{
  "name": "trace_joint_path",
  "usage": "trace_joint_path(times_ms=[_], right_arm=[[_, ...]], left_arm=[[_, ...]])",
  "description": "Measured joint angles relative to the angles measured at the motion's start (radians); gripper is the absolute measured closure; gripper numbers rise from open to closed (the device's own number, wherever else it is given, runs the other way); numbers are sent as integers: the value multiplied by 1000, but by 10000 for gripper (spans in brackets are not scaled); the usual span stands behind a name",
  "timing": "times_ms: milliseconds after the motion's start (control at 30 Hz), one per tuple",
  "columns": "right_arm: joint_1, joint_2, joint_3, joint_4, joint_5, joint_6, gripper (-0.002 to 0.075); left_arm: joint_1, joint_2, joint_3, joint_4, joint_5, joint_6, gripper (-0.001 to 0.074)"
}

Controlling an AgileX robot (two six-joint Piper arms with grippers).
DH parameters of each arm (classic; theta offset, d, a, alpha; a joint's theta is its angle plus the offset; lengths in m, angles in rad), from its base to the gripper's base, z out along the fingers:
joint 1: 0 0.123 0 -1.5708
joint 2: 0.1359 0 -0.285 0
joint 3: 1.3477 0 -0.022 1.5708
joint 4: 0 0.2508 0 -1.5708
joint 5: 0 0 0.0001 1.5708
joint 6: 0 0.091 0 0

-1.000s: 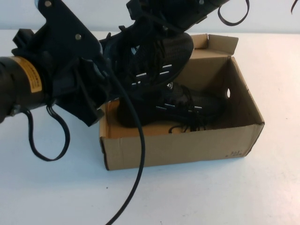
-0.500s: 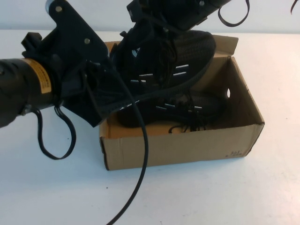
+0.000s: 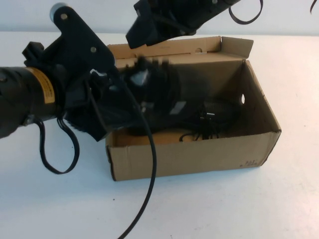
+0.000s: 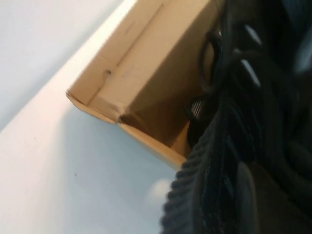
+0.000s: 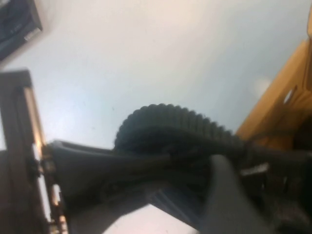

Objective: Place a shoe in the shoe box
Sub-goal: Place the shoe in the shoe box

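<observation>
2 tools: left tool point(image 3: 117, 102) on shoe point(image 3: 164, 94), lengthwise over shoe box point(image 3: 199, 154), right tool point(image 3: 149, 30) above.

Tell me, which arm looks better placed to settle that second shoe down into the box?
Probably the left: its tool is at the shoe over the shoe box, while the right tool hangs above.

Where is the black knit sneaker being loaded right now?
In the high view the black knit sneaker is held over the brown cardboard shoe box, left of centre, above a second sneaker, in the left gripper.
</observation>
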Motion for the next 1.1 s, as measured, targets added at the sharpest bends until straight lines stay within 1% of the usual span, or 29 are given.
trace_joint_path(times_ms=[67,133,233,467,533,667,800,900,1000,1100], right_arm=[[0,0,-3,6,-6,-11,348],[0,-2,-3,6,-9,-44,282],[0,-5,-3,6,-10,-104,243],[0,-52,-3,-27,-10,-281,230],[0,-69,-3,-52,-10,-299,229],[0,-97,-3,-110,-10,-235,228],[0,-121,-3,-121,-10,-173,228],[0,-143,0,-121,-10,-61,242],[0,-164,24,-121,-10,17,272],[0,-171,59,-121,-10,6,288]], left_arm=[[0,2,0,-2,19,0,710],[0,2,2,-4,37,0,713],[0,-4,4,-4,49,0,714],[0,-37,4,-12,12,-49,715],[0,-40,4,-12,-4,-83,715],[0,-40,-10,-12,-34,-185,715],[0,-40,-41,-12,-47,-309,715],[0,-40,-63,-12,-48,-395,715],[0,-40,-75,-12,-48,-435,715],[0,-42,-80,-12,-48,-443,715]])
